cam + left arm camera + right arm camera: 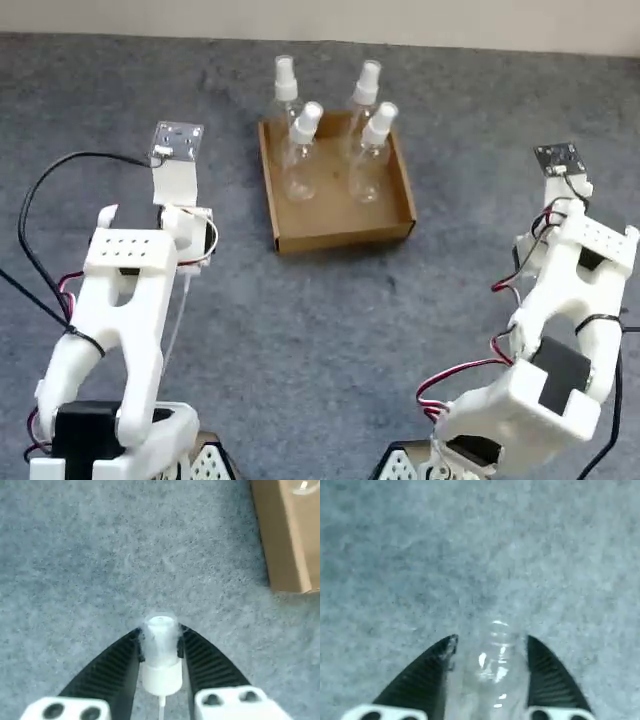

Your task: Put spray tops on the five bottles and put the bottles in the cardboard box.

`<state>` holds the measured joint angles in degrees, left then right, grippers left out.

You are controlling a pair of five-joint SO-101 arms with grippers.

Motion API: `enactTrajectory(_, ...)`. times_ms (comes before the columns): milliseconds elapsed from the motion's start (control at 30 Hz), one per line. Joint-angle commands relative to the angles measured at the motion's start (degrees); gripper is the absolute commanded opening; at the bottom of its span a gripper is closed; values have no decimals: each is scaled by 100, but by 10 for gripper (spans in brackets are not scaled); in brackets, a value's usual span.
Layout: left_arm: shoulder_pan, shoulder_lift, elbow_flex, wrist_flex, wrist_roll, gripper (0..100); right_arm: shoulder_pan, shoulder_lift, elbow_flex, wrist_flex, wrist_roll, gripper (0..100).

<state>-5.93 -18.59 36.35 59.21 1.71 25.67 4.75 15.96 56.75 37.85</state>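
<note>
Four clear plastic bottles with white spray tops (300, 160) stand in the shallow brown cardboard box (345, 238), so by my reckoning one remains. Left of the box, the left end effector (159, 636) pinches a loose white spray top (161, 655). Right of the box, the right end effector (490, 641) opens around the fifth clear bottle (495, 677) over the grey table (330, 330). Capping and boxing it are left.

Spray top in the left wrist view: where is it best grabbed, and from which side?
Take the spray top by its round head, pinched from two opposite sides, as the left tool does. The head is stubby and cylindrical, so a pinch likely seats well, and a side grip leaves the thin dip tube clear.
</note>
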Motion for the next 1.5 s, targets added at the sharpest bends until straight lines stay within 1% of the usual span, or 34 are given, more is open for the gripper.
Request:
enactTrajectory(0, 66, -215, 75, -211, -62, 4, -84, -66, -40, 189, -484, 219)
enactTrajectory(167, 66, -215, 92, -211, -70, 4, -101, -303, -593, 1209, -870, 224)
enactTrajectory(267, 66, -215, 92, -202, -70, 4, -101, -409, -778, 1552, -879, 224)
enactTrajectory(333, 66, -215, 92, -202, -70, 4, -75, -409, -804, 1534, -853, 224)
enactTrajectory(533, 66, -215, 101, -202, -79, 4, 119, 22, -796, 1051, -844, 224)
enactTrajectory(667, 48, -215, 101, -202, -79, 4, 136, 567, -848, 1033, -633, 224)
enactTrajectory(833, 57, -198, 101, -202, -79, 4, 136, 822, -848, 1024, -615, 224)
enactTrajectory(900, 57, -189, 101, -202, -79, 4, 136, 813, -848, 1024, -615, 200)
enactTrajectory(1033, 57, -189, 101, -202, -79, 4, 101, 840, -848, 936, -615, 84)
enactTrajectory(1100, 48, -189, 101, -202, -79, 4, 92, 848, -831, 760, -615, 66)
enactTrajectory(1167, 48, -189, 101, -202, -79, 4, 84, 848, -813, 699, -615, 86)
enactTrajectory(1333, 48, -189, 101, -202, -79, 4, 84, 848, -804, 681, -607, 183)
enactTrajectory(1467, 57, -189, 101, -185, -79, 4, 22, 848, -804, 673, -607, 201)
